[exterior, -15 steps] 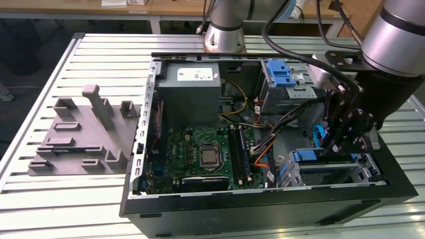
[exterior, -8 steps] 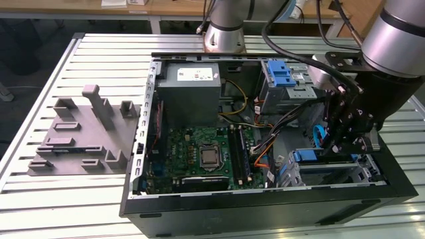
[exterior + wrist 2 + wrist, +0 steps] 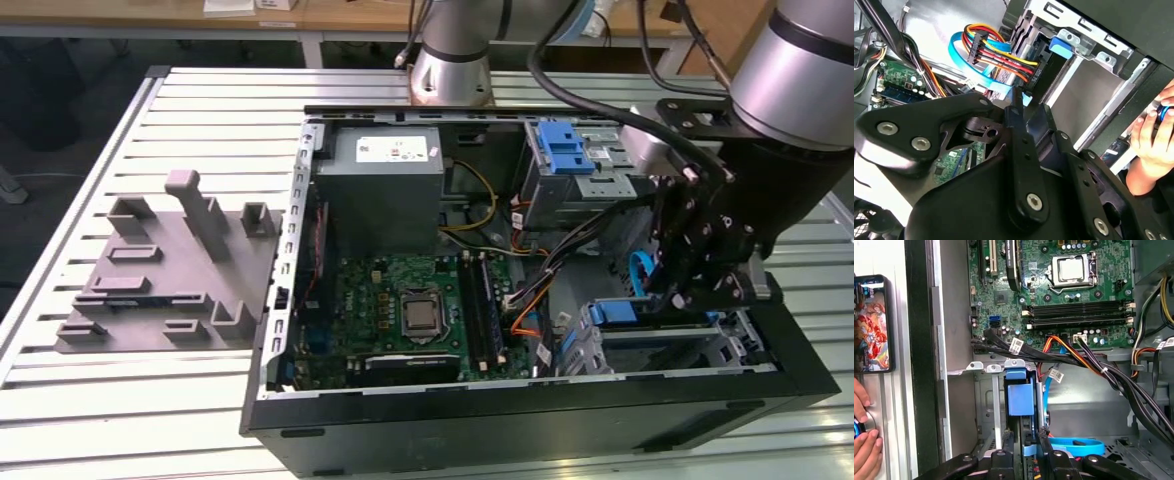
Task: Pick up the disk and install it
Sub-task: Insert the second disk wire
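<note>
- Sitting at the exterior view's left on the slatted metal table (image 3: 80,400) is a grey moulded fixture (image 3: 167,275) with upright posts, well apart from the open computer case (image 3: 534,420).
- Inside the case, the big grey box with a white sticker (image 3: 380,185) stands above the green motherboard (image 3: 400,310); in the first wrist view the motherboard (image 3: 1054,290) shows its processor socket and memory slots.
- Further right, the blue plastic latch piece with a grey metal cage (image 3: 567,160) sits at the far side of the case.
- At the exterior view's right, the gripper (image 3: 701,290) reaches down into the case over the near drive bay (image 3: 667,340).
- The disk (image 3: 1020,400) stands on edge in that bay, its blue bracket showing; in the first wrist view the black fingers (image 3: 1004,450) flank its edge, seemingly closed on it, though I cannot tell for sure.
- Orange, red and blue cables (image 3: 989,50) run beside the bay.
- A person's hand (image 3: 1151,145) rests outside the case wall; a phone (image 3: 873,322) lies there too.
</note>
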Controlling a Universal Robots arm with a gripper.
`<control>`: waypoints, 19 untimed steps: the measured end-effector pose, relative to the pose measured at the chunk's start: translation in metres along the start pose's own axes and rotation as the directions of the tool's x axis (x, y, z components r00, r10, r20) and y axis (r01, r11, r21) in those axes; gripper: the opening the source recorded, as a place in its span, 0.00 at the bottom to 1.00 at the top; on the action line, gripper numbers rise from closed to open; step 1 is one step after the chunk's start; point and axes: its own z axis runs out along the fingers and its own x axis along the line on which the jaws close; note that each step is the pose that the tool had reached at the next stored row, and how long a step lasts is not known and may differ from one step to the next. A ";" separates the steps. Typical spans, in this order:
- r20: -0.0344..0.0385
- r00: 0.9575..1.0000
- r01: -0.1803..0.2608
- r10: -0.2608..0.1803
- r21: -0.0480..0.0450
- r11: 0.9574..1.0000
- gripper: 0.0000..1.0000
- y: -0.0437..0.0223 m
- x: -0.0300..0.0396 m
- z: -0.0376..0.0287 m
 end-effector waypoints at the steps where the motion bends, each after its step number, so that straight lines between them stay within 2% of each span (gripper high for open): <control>1: 0.000 1.000 0.000 0.000 0.000 1.000 0.32 0.0000 0.0001 -0.0009; 9: 0.000 1.000 0.000 0.000 -0.002 1.000 0.32 -0.0001 0.0010 -0.0114; 11: 0.000 1.000 0.000 0.000 -0.002 1.000 0.31 -0.0001 0.0011 -0.0120; 13: 0.000 1.000 0.000 0.000 -0.003 1.000 0.18 -0.0001 0.0011 -0.0120; 14: 0.000 1.000 0.000 0.000 -0.003 1.000 0.18 -0.0001 0.0011 -0.0120; 15: 0.000 1.000 0.000 0.000 -0.003 1.000 0.12 -0.0001 0.0011 -0.0121; 19: 0.000 1.000 0.000 0.000 -0.003 1.000 0.11 -0.0001 0.0011 -0.0121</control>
